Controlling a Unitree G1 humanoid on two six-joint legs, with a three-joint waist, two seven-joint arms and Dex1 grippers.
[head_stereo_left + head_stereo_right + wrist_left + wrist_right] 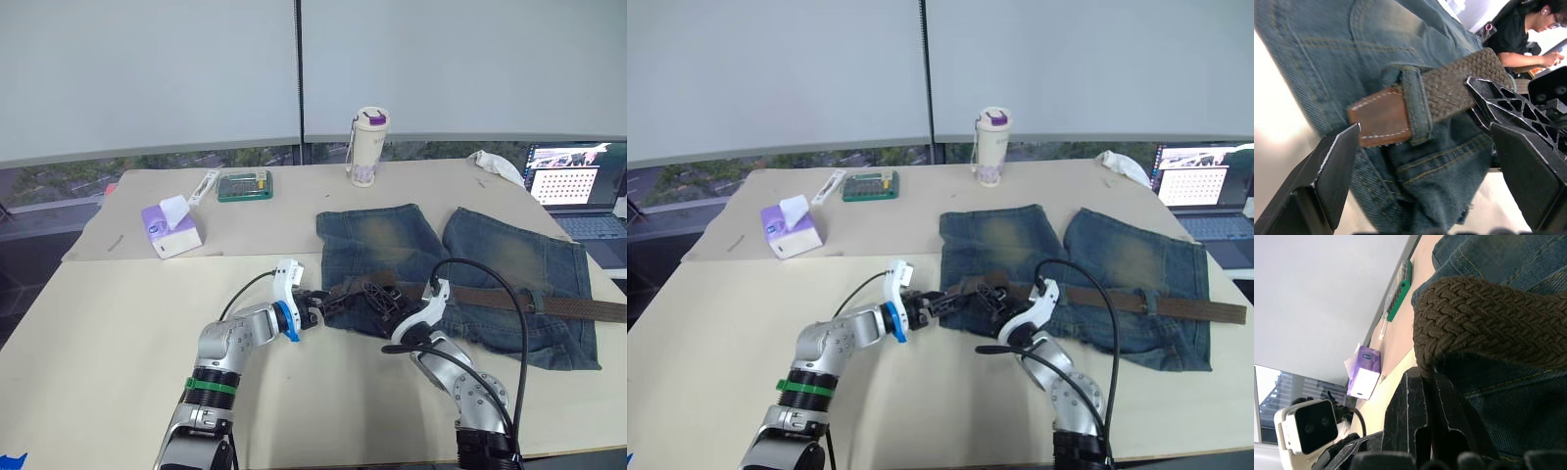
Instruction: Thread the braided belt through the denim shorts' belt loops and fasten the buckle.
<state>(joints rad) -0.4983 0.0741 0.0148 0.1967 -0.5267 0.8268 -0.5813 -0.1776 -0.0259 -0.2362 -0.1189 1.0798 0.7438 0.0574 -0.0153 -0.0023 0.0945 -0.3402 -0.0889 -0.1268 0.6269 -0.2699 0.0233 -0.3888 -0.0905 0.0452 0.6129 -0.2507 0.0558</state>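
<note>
The denim shorts (490, 259) lie flat on the table, waistband toward me. The braided belt (549, 304) runs along the waistband and off to the right. Its brown leather tip (1381, 120) pokes out of one of the belt loops (1418, 105) at the shorts' left end. My left gripper (1422, 142) is open, one finger on each side of that tip, touching neither. Just right of the loop, my right gripper (1422, 374) is shut on the edge of the braided belt (1484, 318). The buckle is out of view.
At the back of the table stand a purple tissue box (171, 230), a green case (245, 186) and a pale bottle (369, 147). A white cloth (500, 166) and a laptop (578, 186) sit far right. A seated person (1518, 34) is beyond the table.
</note>
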